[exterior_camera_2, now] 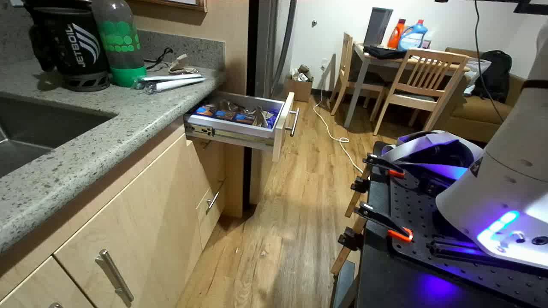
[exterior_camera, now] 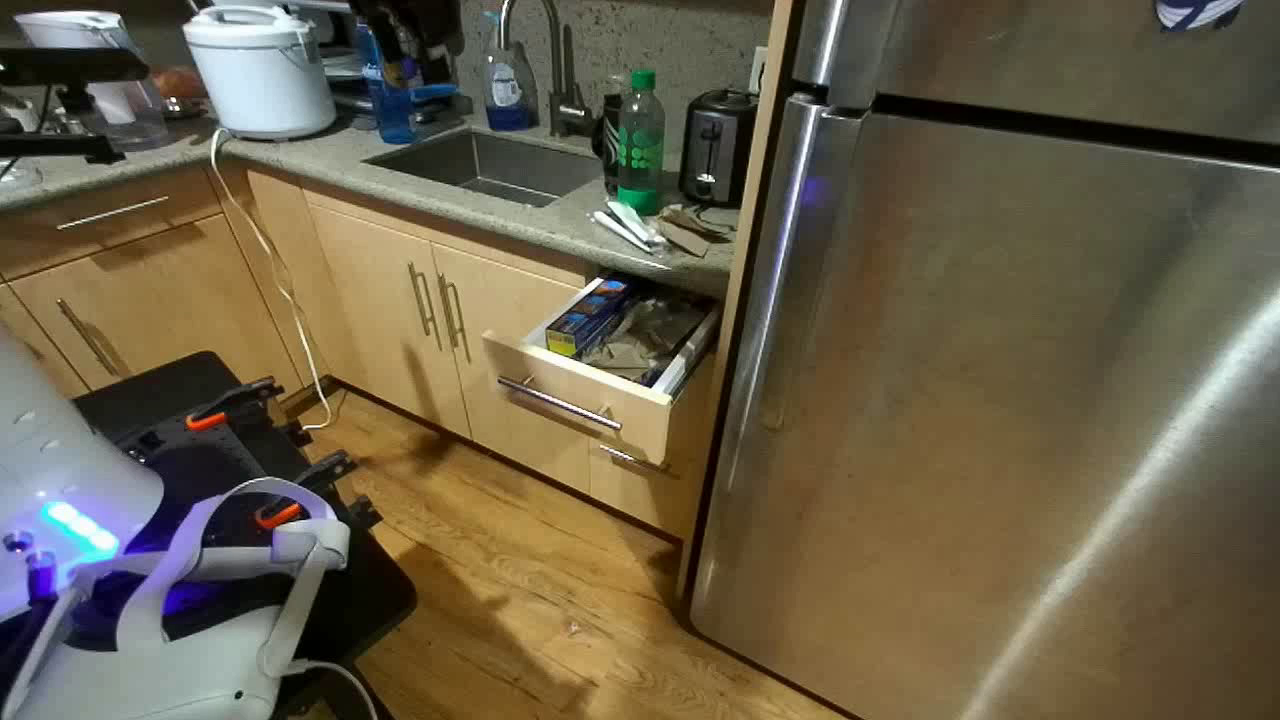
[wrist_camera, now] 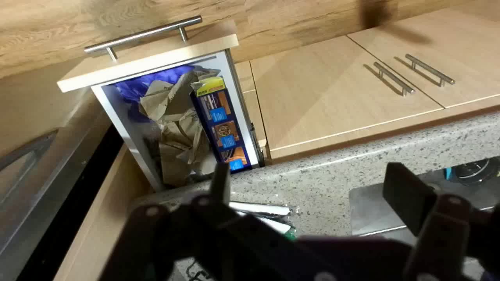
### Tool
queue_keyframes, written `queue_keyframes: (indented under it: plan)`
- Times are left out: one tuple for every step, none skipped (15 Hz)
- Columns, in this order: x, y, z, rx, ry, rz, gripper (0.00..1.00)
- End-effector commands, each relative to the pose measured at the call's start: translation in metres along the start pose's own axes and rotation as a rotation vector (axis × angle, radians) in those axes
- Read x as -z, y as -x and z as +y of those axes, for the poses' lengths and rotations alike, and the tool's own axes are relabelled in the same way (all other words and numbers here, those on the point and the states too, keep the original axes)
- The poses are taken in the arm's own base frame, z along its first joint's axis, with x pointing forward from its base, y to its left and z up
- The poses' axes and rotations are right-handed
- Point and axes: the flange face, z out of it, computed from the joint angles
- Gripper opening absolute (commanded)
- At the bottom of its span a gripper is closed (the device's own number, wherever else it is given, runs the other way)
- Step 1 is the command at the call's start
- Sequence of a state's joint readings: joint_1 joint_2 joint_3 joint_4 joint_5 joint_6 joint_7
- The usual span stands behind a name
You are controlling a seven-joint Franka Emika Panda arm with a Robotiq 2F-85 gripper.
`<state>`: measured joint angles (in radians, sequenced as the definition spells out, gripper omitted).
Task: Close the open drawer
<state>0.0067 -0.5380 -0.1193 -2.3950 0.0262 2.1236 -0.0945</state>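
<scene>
1. Wooden drawer (wrist_camera: 148, 63) is seen standing open, beyond the gripper (wrist_camera: 313, 188) and well apart from it.
2. The fingers (wrist_camera: 408, 197) are spread wide.
3. A box (wrist_camera: 222, 121) and paper (wrist_camera: 177, 134) are held inside the drawer.

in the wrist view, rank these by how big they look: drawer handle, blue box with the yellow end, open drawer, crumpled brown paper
Largest: open drawer
Next: crumpled brown paper and blue box, too close in visible area to rank surely
Smallest: drawer handle
</scene>
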Motion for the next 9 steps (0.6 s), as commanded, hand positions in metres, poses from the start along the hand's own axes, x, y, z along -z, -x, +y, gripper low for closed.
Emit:
queue_keyframes:
  plan:
    - [0.0, 0.0, 0.0, 0.0, 0.0, -0.001, 1.0]
    - [0.0, 0.0, 0.0, 0.0, 0.0, -0.001, 1.0]
    - [0.0, 0.001, 0.0, 0.012, -0.001, -0.004, 1.0]
    - [-0.003, 0.002, -0.001, 0.021, 0.014, -0.012, 1.0]
    - [-0.01, 0.002, -0.001, 0.027, 0.04, -0.039, 1.0]
    - [-0.018, 0.004, -0.001, 0.034, 0.062, -0.061, 1.0]
    - [-0.026, 0.005, -0.001, 0.042, 0.079, -0.085, 1.0]
    - [-0.036, 0.007, -0.001, 0.052, 0.092, -0.113, 1.0]
    - [-0.046, 0.009, -0.001, 0.061, 0.097, -0.142, 1.0]
